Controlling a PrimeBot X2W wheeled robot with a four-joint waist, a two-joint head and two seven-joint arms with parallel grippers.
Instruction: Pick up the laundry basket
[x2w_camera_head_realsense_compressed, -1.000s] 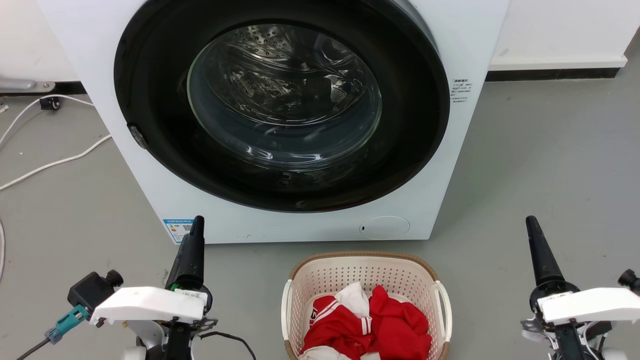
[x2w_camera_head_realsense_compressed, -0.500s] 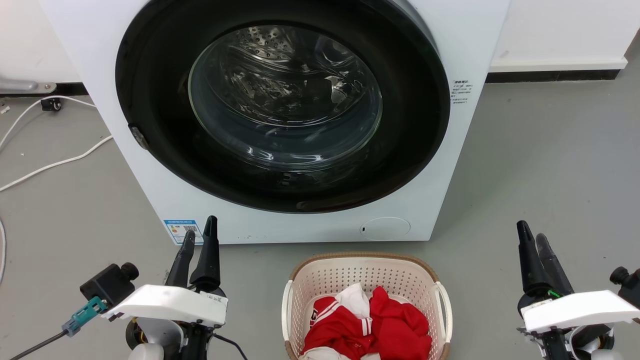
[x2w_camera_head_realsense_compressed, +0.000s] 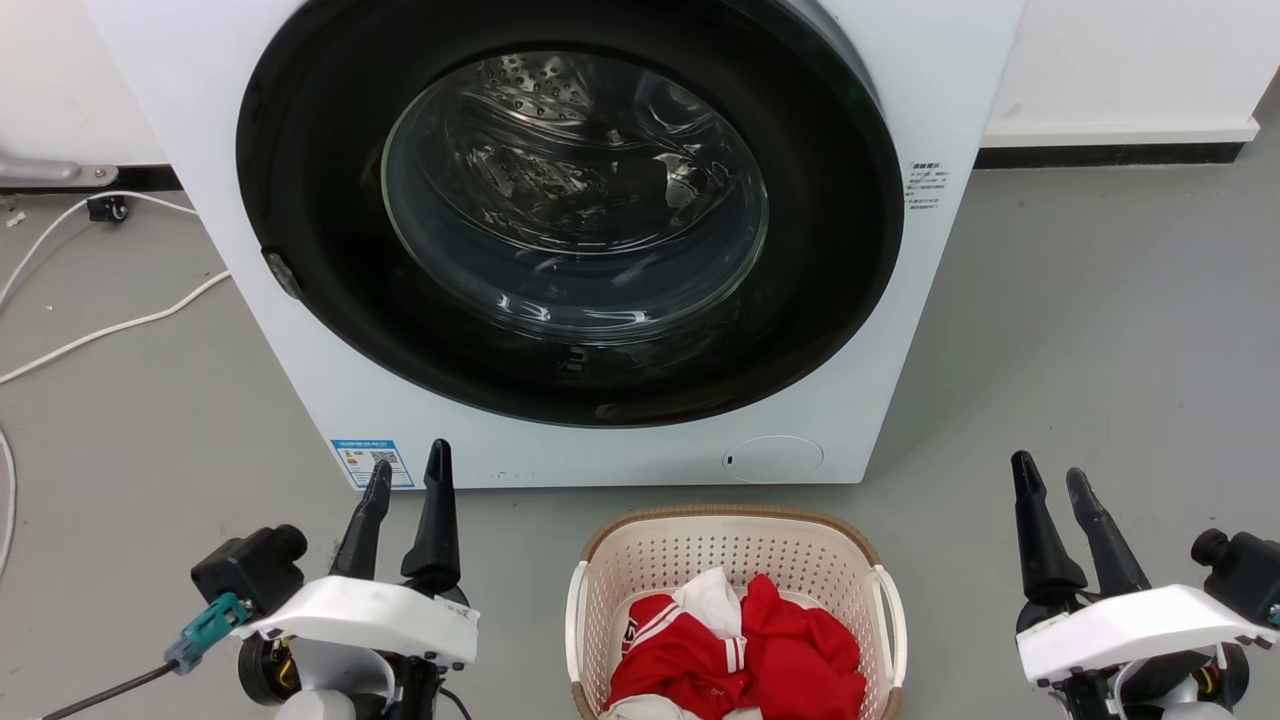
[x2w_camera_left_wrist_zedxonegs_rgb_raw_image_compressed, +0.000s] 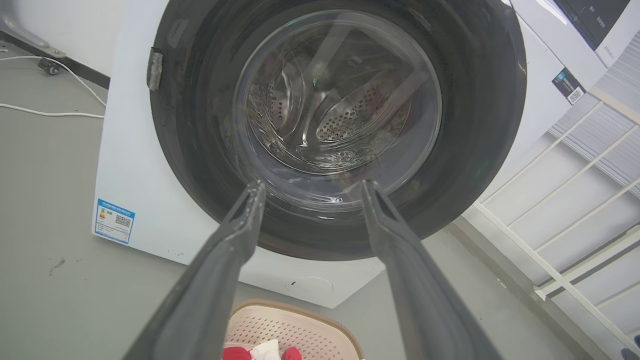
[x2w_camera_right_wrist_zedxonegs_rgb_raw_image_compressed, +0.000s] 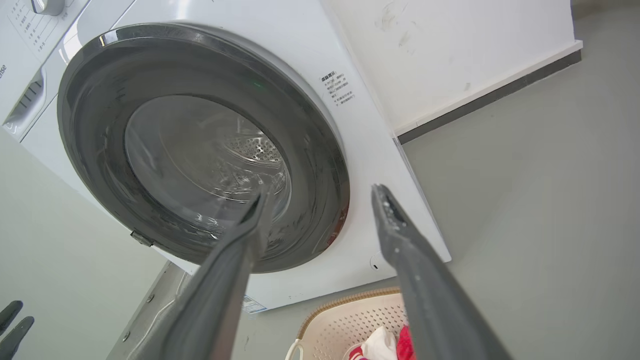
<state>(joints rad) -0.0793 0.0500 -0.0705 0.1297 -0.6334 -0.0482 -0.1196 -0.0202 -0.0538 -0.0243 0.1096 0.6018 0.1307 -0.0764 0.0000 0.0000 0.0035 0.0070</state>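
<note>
Laundry basket (x2w_camera_head_realsense_compressed: 735, 553) sits on floor (x2w_camera_head_realsense_compressed: 1100, 300) just before washing machine (x2w_camera_head_realsense_compressed: 300, 380), red clothes (x2w_camera_head_realsense_compressed: 790, 655) inside. Left gripper (x2w_camera_head_realsense_compressed: 410, 457) and right gripper (x2w_camera_head_realsense_compressed: 1047, 467) flank it, clear of it, fingers spread, grasping nothing.

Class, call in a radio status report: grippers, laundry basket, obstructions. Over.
Left gripper open, empty. Right gripper open, empty. Laundry basket on floor between them, untouched, red clothes inside. Washing machine just behind it; nothing blocking.
</note>
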